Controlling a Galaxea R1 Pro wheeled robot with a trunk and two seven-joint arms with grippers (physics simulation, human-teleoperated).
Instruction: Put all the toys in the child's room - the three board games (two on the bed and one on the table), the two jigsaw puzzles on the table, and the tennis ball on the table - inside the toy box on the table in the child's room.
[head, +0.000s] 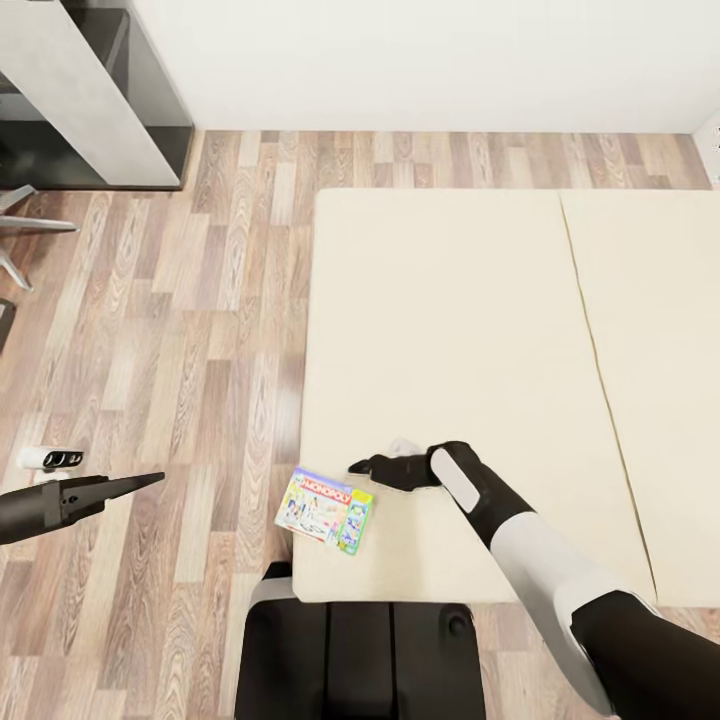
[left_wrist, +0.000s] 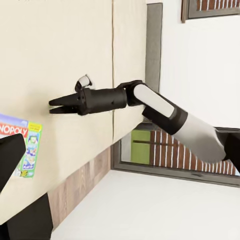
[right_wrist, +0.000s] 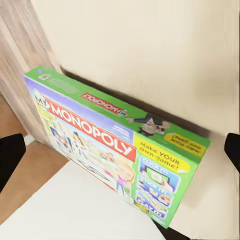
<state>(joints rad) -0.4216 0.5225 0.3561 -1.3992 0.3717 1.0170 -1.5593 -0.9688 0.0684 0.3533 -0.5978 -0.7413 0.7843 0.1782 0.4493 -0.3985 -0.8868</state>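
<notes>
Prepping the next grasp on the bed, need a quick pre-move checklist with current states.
1. Target in sight: Monopoly box lies flat on the bed, near the mattress's corner on the floor side. Ok.
2. Right pincer near the target: over the mattress beside the box, not touching it. Ok.
3. Right pincer open enough for the box: the right wrist view shows its tips wide apart. Ok.
4. Box clear of clutter: nothing on or against it. Ok.
5. Left pincer out of the way: over the floor, apart from the bed. Ok.
6. Second game on the bed: none in sight.
</notes>
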